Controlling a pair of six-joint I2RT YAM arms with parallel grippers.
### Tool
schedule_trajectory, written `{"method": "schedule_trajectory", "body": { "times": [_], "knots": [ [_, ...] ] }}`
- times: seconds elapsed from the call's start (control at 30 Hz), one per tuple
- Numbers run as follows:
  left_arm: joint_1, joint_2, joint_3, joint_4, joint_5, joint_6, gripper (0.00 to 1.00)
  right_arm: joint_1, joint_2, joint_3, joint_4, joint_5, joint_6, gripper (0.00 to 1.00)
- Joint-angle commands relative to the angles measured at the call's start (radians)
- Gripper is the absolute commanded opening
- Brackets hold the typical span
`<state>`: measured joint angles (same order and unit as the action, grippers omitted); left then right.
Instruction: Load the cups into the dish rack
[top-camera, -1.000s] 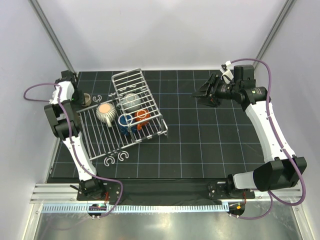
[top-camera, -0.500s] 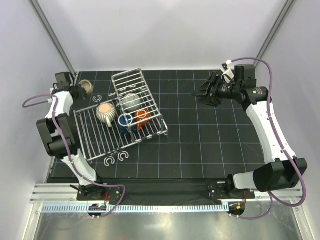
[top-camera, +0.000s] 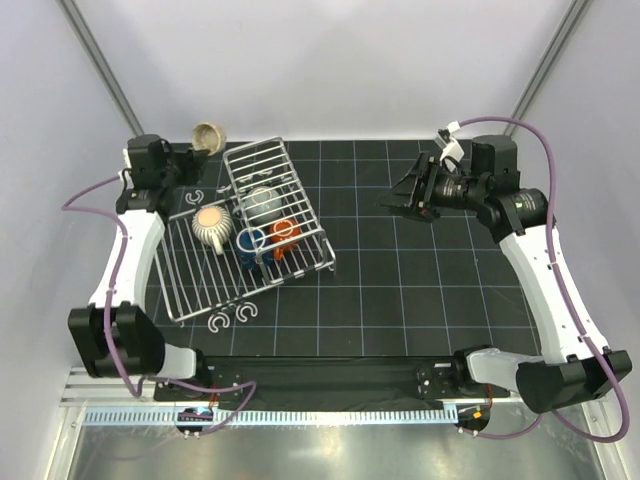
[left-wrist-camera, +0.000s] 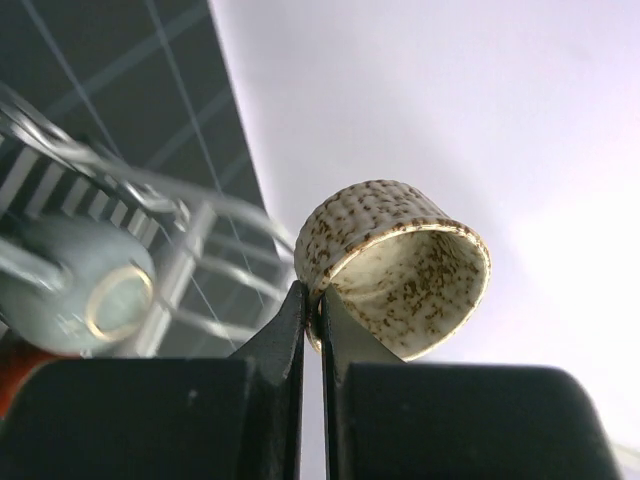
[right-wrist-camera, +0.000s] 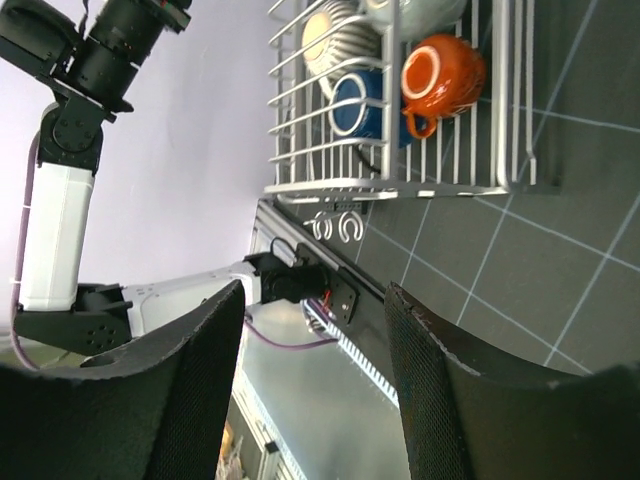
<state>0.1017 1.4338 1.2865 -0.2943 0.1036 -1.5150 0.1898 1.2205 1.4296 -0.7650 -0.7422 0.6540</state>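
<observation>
My left gripper (top-camera: 190, 150) is shut on the rim of a small tan-brown speckled cup (top-camera: 208, 135), held in the air just left of the dish rack's raised basket (top-camera: 262, 160); the cup is right of centre in the left wrist view (left-wrist-camera: 395, 265), pinched between my fingers (left-wrist-camera: 290, 325). In the dish rack (top-camera: 195, 280) lie a cream striped cup (top-camera: 212, 226), a speckled grey cup (top-camera: 264, 201), a dark blue cup (top-camera: 250, 243) and an orange-red cup (top-camera: 285, 235). My right gripper (top-camera: 400, 192) is open and empty, in the air right of the rack; its wrist view shows the orange-red cup (right-wrist-camera: 442, 72) and blue cup (right-wrist-camera: 358, 106).
Small white C-shaped hooks lie on the black grid mat: two in front of the rack (top-camera: 232, 319) and two at its back left (top-camera: 193, 198). The mat's right half (top-camera: 440, 270) holds only my right arm. Grey walls close the back and sides.
My left gripper has lifted the tan-brown cup off the mat at the back left and carried it up and right toward the basket. My right gripper has shifted slightly left.
</observation>
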Motion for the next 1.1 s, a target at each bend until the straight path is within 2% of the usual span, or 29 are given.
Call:
{"method": "schedule_trajectory", "body": {
  "times": [0.0, 0.13, 0.2, 0.3, 0.43, 0.67, 0.83, 1.07],
  "knots": [
    [-0.06, -0.122, -0.006, 0.084, 0.027, -0.017, 0.0, 0.036, -0.033, 0.028, 0.038, -0.046, -0.013, 0.6],
    [-0.151, -0.258, -0.073, 0.09, 0.005, -0.004, 0.0, 0.109, -0.018, 0.096, 0.081, -0.075, -0.014, 0.6],
    [-0.165, -0.332, -0.096, 0.099, 0.022, -0.004, 0.0, 0.155, 0.008, 0.132, 0.085, -0.068, -0.024, 0.64],
    [-0.171, -0.387, -0.125, 0.138, 0.143, -0.016, 0.0, 0.25, 0.049, 0.183, 0.127, -0.06, -0.021, 0.73],
    [-0.175, -0.46, -0.168, 0.237, 0.324, -0.037, 0.0, 0.341, 0.082, 0.193, 0.316, -0.083, 0.054, 0.82],
    [-0.175, -0.593, -0.297, 0.411, 0.481, -0.069, 0.0, 0.437, 0.142, 0.219, 0.611, -0.098, 0.228, 0.94],
    [-0.175, -0.69, -0.447, 0.489, 0.482, -0.139, 0.0, 0.497, 0.181, 0.246, 0.724, -0.082, 0.302, 0.94],
    [-0.175, -0.74, -0.516, 0.595, 0.521, -0.217, 0.0, 0.557, 0.247, 0.262, 0.753, -0.037, 0.325, 0.94]
  ]
}}
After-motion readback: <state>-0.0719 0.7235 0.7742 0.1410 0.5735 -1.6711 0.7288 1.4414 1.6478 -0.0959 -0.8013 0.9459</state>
